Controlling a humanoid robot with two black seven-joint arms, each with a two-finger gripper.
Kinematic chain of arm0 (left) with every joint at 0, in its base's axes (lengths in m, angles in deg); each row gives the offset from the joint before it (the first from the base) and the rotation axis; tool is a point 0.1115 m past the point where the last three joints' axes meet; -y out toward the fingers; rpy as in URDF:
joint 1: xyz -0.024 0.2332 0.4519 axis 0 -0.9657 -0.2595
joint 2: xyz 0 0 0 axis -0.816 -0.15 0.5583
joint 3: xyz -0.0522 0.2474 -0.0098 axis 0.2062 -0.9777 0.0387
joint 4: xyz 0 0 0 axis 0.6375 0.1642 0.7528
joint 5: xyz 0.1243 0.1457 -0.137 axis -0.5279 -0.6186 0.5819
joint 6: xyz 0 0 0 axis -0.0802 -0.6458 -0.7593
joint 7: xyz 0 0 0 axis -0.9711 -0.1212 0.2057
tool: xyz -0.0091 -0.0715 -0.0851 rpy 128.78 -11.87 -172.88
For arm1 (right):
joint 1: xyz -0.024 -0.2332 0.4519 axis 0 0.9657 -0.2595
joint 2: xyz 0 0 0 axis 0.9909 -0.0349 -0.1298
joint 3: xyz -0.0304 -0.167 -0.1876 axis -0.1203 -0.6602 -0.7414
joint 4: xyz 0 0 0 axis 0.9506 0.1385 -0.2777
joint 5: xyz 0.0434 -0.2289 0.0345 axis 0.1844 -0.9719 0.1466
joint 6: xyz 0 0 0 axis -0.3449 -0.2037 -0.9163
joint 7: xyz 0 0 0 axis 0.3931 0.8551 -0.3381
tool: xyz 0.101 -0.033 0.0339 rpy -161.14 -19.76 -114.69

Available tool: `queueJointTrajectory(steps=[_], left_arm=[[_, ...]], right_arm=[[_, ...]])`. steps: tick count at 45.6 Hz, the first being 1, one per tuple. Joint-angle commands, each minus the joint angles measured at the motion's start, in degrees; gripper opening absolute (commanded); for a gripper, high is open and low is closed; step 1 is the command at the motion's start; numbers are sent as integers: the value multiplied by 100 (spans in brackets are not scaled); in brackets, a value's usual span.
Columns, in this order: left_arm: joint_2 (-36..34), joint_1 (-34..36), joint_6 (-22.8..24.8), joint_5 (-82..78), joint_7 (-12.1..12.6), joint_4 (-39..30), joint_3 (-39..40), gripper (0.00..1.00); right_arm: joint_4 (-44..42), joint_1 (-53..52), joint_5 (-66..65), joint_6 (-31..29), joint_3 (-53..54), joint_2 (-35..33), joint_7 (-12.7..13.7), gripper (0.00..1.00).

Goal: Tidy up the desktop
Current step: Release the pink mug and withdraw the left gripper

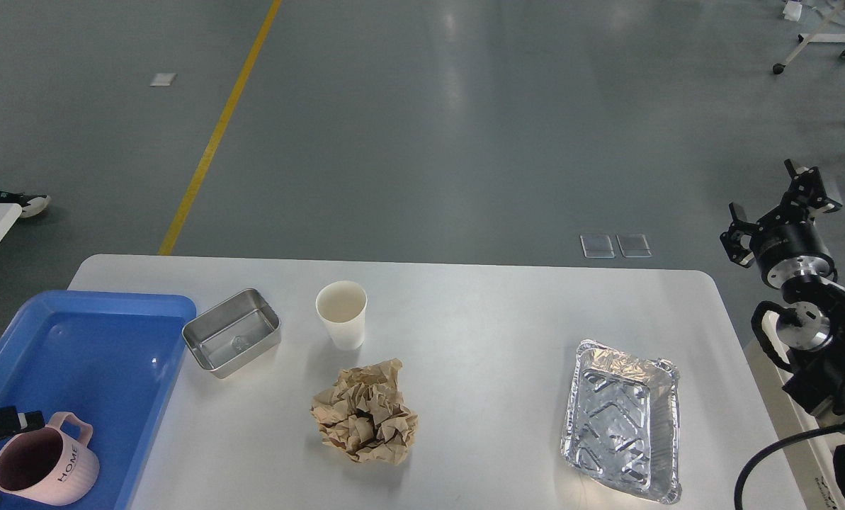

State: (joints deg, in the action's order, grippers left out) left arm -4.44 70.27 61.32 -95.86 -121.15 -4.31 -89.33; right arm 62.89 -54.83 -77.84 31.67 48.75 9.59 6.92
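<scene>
Desktop [464, 312] filled the lower part of the head view as a wide white tabletop, lying to the left of the right gripper [780, 209] and extending rightward from the left gripper [1, 425]. Judged from the layout, tidying was only partly complete: one pink mug [43, 464] stood upright inside the blue tray [103, 340], just beside the left gripper, while four items remained on the bare surface. These were a steel box [232, 331] touching or nearly touching the tray's right rim, a paper cup [341, 314] further right, a crumpled brown paper wad [365, 414] just in front of the cup, and a foil tray [624, 418] nearest the right arm. The left gripper entered at the lower left edge and was largely cut off; one dark finger lay at the mug's rim, and it could not be determined whether the fingers were spread or pinching the mug. The right arm stood off the right edge of the desktop, wrist raised above floor level, its gripper held well apart from every item with the two fingers spread and nothing between them.
</scene>
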Motion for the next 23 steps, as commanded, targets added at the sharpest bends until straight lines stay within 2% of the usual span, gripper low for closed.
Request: queueJointTrajectory(steps=[1, 11, 16, 20, 23], left_arm=[[-511, 12, 4, -1, -120, -485, 6, 97], [-1978, 64, 4, -19, -129, -1505, 33, 97], [-2699, 205, 13, -19, -146, -1778, 138, 97], [-3148, 214, 118, -19, -251, -1892, 200, 97], [-3429, 231, 364, -19, -427, -1884, 244, 97]], right_arm=[[0, 0, 0, 0, -4, -12, 0, 100], [0, -27, 0, 0, -4, 6, 0, 100], [0, -62, 0, 0, 5, 14, 0, 100], [0, -71, 0, 0, -4, -3, 0, 100], [0, -79, 0, 0, -4, -12, 0, 100]])
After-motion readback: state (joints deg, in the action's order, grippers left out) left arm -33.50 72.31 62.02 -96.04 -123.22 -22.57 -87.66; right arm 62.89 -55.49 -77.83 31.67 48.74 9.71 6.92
